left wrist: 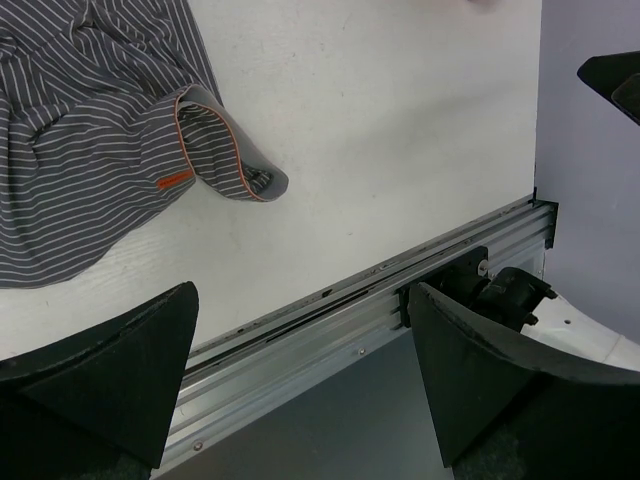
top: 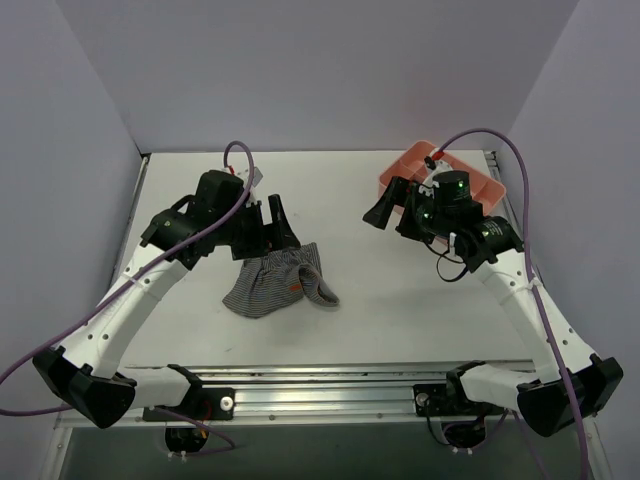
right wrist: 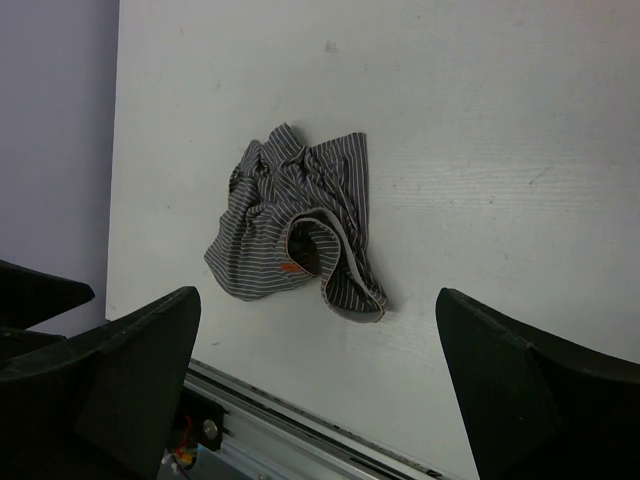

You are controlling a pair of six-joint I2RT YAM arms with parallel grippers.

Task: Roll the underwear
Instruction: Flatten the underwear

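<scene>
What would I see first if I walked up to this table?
The crumpled grey striped underwear with its little orange tag stands out, lying near the middle of the white table. Two black grippers hover open: the left gripper just behind the cloth, the right gripper off to the right, in front of a pink tray.

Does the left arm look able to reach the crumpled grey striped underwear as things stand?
Probably yes: the left gripper hangs open beside the grey striped underwear, which lies uncovered, nothing between them.
</scene>
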